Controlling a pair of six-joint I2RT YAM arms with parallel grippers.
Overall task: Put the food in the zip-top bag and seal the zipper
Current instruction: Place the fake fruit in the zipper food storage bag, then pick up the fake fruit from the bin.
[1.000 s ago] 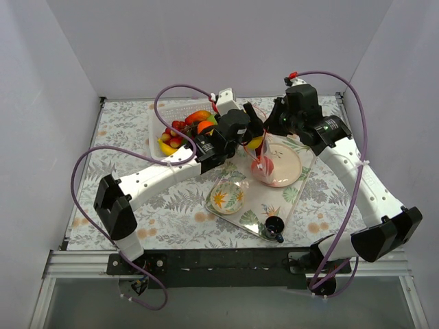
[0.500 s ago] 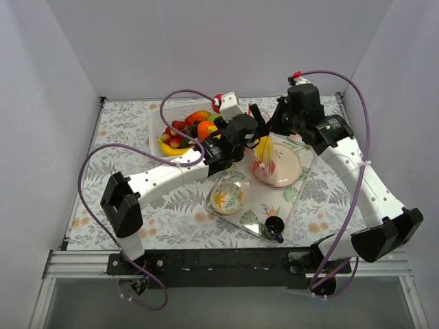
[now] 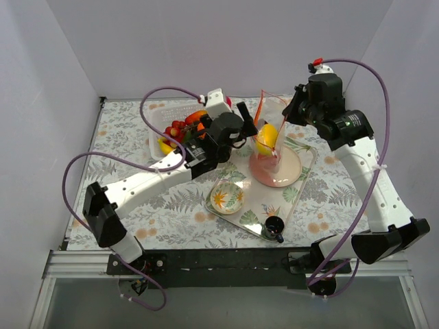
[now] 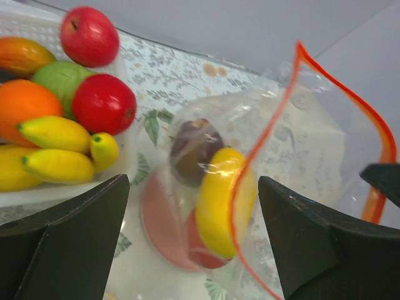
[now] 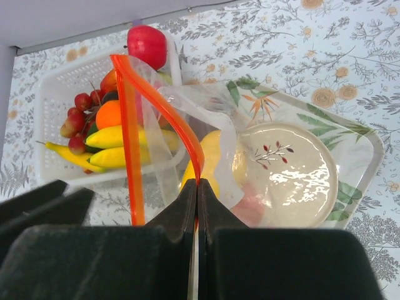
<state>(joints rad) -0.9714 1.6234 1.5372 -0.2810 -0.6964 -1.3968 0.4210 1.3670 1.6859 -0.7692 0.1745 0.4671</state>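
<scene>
The clear zip-top bag [image 3: 266, 140] hangs over the plate with its mouth held up. My right gripper [image 3: 292, 110] is shut on its red-orange zipper [image 5: 156, 103], pinching the strip at the jaws [image 5: 198, 182]. Inside the bag lie a plump yellow fruit [image 4: 219, 200], a red piece [image 4: 203, 253] and a dark purple piece [image 4: 194, 147]. My left gripper [image 3: 244, 127] is open and empty just left of the bag, and the bag shows between its fingers [image 4: 69, 244]. More food, red apples [image 4: 103, 103], bananas [image 4: 56, 134] and an orange [image 4: 22, 106], lies in the white basket [image 3: 159, 113].
A pale plate [image 3: 288, 164] sits on the clear leaf-patterned tray [image 3: 264, 209] under the bag. A small floral bowl [image 3: 226, 197] and a small black object [image 3: 274, 226] stand on the tray's near part. White walls close in the table on three sides.
My left gripper let the plump yellow fruit go into the bag and drew back to the left, open. My right gripper lifted the bag's mouth up and to the right.
</scene>
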